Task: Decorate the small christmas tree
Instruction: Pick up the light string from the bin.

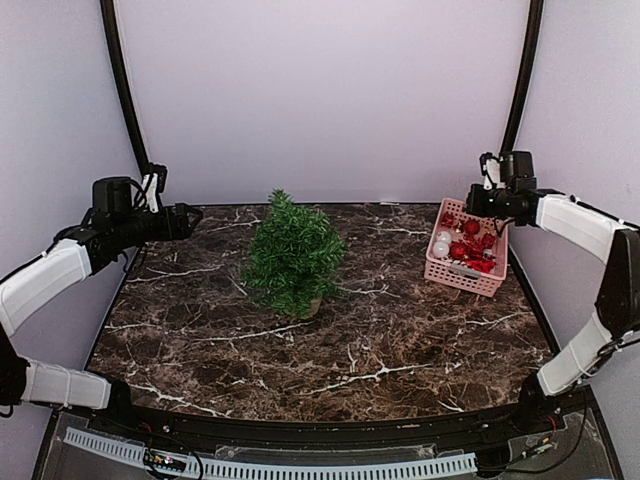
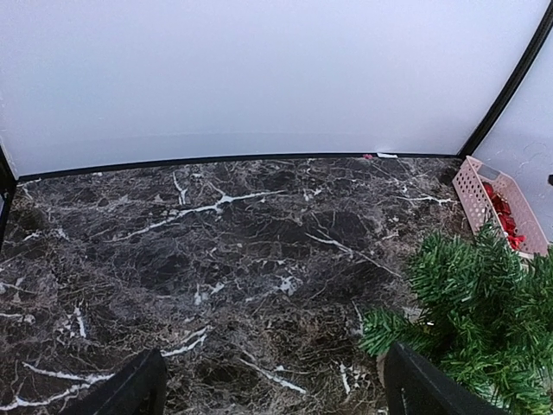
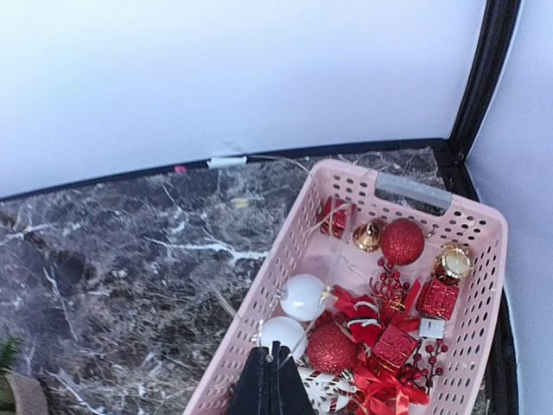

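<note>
1. The small, bushy green artificial christmas tree (image 1: 293, 255) stands upright mid-table on the dark marble tabletop (image 1: 350, 340).
2. The left gripper (image 2: 275, 363) hovers at the far left, its fingers spread wide.
3. The right gripper (image 3: 271, 380) hangs over the pink plastic basket (image 3: 294, 233) of red and white ornaments (image 3: 331, 348) at the far right, its fingers pressed together.

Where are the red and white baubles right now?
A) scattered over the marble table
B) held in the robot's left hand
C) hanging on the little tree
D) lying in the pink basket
D: the baubles all lie inside the pink basket, while the small christmas tree shows only bare green branches.
</note>
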{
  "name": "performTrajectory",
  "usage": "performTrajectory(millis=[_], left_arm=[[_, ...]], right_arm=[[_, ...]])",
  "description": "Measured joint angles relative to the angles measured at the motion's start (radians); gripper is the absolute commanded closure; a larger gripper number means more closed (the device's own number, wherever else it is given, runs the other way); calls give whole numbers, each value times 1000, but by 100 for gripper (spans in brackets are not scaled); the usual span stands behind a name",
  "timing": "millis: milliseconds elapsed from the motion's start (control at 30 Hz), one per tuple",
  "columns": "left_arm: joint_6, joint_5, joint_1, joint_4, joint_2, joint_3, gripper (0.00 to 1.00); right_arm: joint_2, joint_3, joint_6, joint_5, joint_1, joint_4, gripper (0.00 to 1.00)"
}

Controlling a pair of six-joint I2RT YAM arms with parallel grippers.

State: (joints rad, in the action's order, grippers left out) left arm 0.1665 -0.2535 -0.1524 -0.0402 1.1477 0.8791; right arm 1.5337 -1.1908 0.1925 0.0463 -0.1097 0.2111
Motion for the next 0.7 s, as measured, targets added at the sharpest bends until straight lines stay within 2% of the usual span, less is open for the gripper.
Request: performTrajectory(millis=[200,367,600,700], left_arm=[[-5,-8,-2,-39,-9,31,12],[-15,-27,-14,-35,-124,31,12],[-29,-42,-86,-27,-240,33,12],[-20,-23,-180,-16,-252,35,12]], right_arm=[[-187,37,78,7,0,-43,100],[-290,16,105,27,-6,-12,100],[-345,-185,104,82,-10,74,100],[-348,-259,114,126,-10,76,100]])
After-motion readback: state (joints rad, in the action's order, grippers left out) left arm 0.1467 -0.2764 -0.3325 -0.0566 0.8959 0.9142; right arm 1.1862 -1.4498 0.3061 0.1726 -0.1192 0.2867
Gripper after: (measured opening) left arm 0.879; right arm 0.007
